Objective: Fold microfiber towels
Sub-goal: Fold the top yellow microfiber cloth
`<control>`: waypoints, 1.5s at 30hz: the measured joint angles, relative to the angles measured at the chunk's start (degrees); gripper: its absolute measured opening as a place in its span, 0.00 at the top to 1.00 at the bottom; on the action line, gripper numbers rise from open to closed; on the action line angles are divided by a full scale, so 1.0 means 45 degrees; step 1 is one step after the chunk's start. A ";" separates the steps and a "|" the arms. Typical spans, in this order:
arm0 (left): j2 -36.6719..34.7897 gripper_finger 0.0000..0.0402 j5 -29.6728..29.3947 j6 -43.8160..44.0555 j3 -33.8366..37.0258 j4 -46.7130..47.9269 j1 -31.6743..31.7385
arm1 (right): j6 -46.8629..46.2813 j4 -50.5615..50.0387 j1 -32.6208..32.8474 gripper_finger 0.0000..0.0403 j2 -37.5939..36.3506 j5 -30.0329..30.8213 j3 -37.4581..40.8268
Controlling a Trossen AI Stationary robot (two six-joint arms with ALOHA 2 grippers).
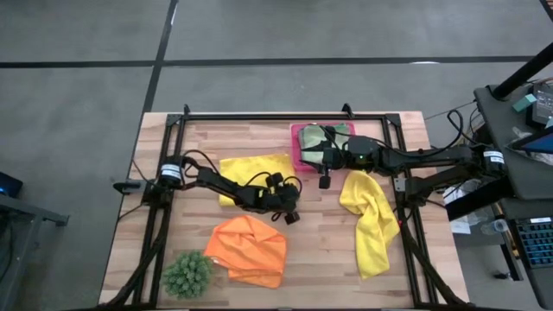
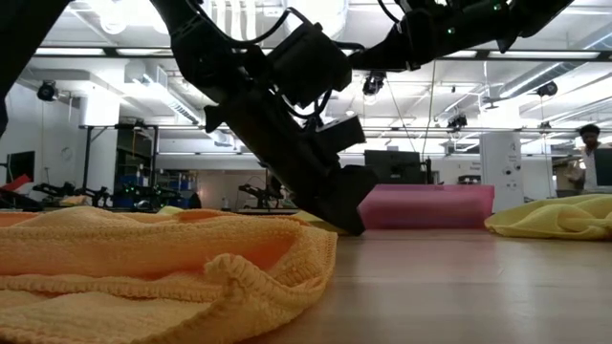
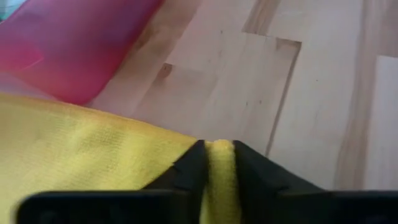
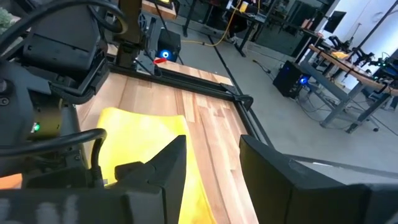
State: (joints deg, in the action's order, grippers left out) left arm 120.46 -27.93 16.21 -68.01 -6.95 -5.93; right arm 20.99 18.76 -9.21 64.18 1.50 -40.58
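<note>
Left hand (image 1: 289, 213) low at centre of the high view, fingers (image 3: 193, 168) clamped on the corner of the flat yellow towel (image 1: 252, 173), which lies centre-left on the wooden surface (image 1: 328, 259). Second yellow towel (image 1: 370, 220) crumpled at right of centre. Orange towel (image 1: 249, 249) bunched at lower centre-left, beside the green plant ball (image 1: 187, 274) at lower left. Right hand (image 1: 324, 180) at upper centre, at the lower edge of the pink tray (image 1: 295, 147), fingers (image 4: 169, 163) apart, gripping nothing. Sage green towel (image 1: 327, 136) sits in the tray under that arm.
</note>
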 joint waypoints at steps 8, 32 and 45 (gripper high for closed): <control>-0.0100 0.99 -0.0284 0.0569 0.0024 0.0100 0.0043 | 0.0006 -0.0009 0.0000 0.65 0.0000 0.0000 0.0000; -0.7040 1.00 -0.1011 0.2276 0.4356 0.1950 -0.0617 | -0.1241 -0.0869 0.0126 0.48 0.1420 -0.1120 0.0005; -0.8491 1.00 -0.0877 0.2239 0.5197 0.2344 -0.1130 | 0.0357 -0.0675 0.0287 0.43 0.6102 -0.1107 -0.2507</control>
State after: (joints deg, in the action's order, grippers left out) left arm 82.25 -31.88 26.28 -44.62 3.60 -11.02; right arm 22.60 15.73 -7.92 91.64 -3.49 -51.86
